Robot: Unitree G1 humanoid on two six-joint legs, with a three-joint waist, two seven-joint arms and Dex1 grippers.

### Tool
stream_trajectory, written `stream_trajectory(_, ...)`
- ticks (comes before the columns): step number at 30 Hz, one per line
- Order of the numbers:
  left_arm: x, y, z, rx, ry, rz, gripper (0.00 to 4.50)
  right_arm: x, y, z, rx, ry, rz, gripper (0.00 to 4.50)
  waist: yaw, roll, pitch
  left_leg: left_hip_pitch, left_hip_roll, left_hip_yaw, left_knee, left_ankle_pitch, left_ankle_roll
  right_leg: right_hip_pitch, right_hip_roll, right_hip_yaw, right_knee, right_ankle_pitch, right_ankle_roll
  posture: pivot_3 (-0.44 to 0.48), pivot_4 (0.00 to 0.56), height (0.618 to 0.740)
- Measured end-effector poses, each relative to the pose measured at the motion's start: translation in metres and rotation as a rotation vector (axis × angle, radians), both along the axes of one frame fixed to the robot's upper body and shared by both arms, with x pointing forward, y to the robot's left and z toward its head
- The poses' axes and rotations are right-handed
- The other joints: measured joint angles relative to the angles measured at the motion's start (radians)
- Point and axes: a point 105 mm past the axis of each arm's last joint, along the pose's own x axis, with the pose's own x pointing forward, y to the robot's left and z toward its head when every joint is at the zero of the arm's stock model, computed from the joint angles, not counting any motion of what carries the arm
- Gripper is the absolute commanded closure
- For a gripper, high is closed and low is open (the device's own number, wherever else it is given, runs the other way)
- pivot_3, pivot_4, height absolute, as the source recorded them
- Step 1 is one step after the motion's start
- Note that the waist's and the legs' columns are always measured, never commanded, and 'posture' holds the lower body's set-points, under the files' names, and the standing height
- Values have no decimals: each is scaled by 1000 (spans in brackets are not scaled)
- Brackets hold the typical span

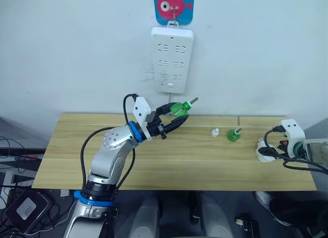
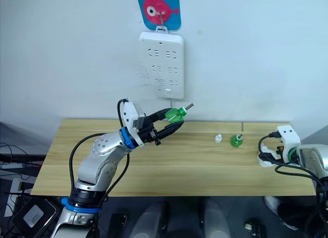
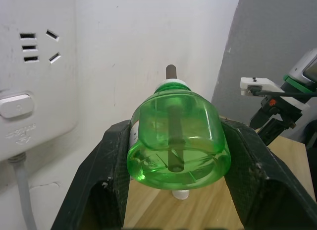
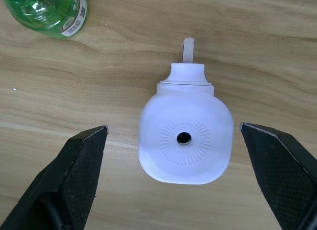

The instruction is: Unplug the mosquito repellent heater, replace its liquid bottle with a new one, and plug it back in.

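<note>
While the left claw (image 1: 173, 116) grips a green bottle (image 1: 179, 109) mid-frame, wick aimed up-right, the mosquito repellent heater (image 4: 185, 137) lies on the bench (image 1: 169, 161) at far right. The right claw (image 4: 181, 178) hangs wide open right over it, clearly the nearer arm.

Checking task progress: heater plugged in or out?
Out. The mosquito repellent heater lies on the wooden table between the open right gripper fingers, prong exposed.

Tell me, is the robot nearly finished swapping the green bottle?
About halfway. Done: the small white rounded heater lies unplugged on the wooden table, between the open right gripper's fingers. In hand: the left gripper holds a clear green liquid bottle. Another green bottle stands on the table. Left: fitting a bottle, then plugging into the white wall power strip.
</note>
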Motion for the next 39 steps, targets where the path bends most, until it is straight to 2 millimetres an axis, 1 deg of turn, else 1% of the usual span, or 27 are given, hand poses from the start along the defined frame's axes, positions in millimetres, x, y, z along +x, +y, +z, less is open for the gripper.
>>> stream_trajectory(4,0,0,-1,2,7,-1,2237,4,0,-3,13,2,9,15,0,0,1,0,0,0,0,0,0,0,0,0,0,0,0,81,322,740)
stream_trajectory(10,1,0,-2,8,23,-3,2237,7,1,-18,40,26,21,15,0,-2,2,0,0,0,0,0,0,0,0,0,0,0,0,83,330,740)
stream_trajectory(20,0,2,-3,19,35,-6,2237,11,-10,-22,52,33,18,15,0,-2,6,0,0,-1,0,0,0,0,0,0,0,0,0,90,338,740)
stream_trajectory(23,0,2,-3,21,35,-6,2237,9,-12,-24,58,44,16,589,1,-3,6,0,0,-1,0,0,0,0,0,0,-1,0,0,90,338,740)
stream_trajectory(24,0,2,-3,21,35,-6,2237,9,-12,-25,62,46,18,976,1,-3,6,0,0,-1,0,0,0,0,0,1,-1,0,0,90,338,740)
stream_trajectory(25,0,2,-3,21,35,-6,2237,9,-12,-24,64,44,22,1256,1,-3,7,0,0,-1,0,0,0,0,0,1,-1,0,0,90,338,740)
stream_trajectory(26,0,2,-3,24,34,-6,2237,12,-13,-19,60,33,27,1515,0,-5,8,1,1,-2,-1,0,0,1,0,0,-1,0,0,90,338,740)
stream_trajectory(31,-1,3,-3,35,33,-17,2237,9,-9,-20,88,54,36,1530,1,-5,9,2,1,-3,-1,0,0,1,0,1,-1,0,0,96,333,740)
stream_trajectory(32,-1,3,-3,38,33,-24,2237,7,-9,-16,102,58,44,1530,1,-4,10,1,0,-4,-1,0,0,1,0,1,-2,0,0,103,329,740)
stream_trajectory(33,-3,3,-3,37,40,-41,2237,3,-12,-9,120,60,61,1530,3,-1,11,0,0,-4,-1,0,0,0,0,1,-2,0,0,97,328,740)
stream_trajectory(35,-9,5,-1,49,75,-97,2237,-11,-21,16,157,61,120,1530,11,5,15,-2,-1,-4,-1,0,0,-2,-1,1,-2,0,0,93,327,740)
stream_trajectory(36,-12,8,0,52,99,-125,2237,-17,-23,29,194,57,141,1530,14,5,15,-2,-1,-4,-1,0,0,-1,0,-1,-1,0,0,89,322,740)
stream_trajectory(37,-15,10,0,60,125,-155,2237,-22,-21,42,247,51,162,1530,14,5,15,-2,0,-4,-1,0,0,-1,0,-2,-1,0,0,85,319,740)
stream_trajectory(38,-19,12,-1,67,166,-197,2237,-27,-13,58,337,35,202,1530,12,4,15,-1,1,-5,-1,0,1,0,0,-2,-1,0,0,83,318,740)
stream_trajectory(39,-22,12,0,66,196,-230,2237,-29,-4,68,414,24,228,1530,11,4,16,0,1,-5,-2,0,1,1,1,-2,-2,0,0,83,318,740)
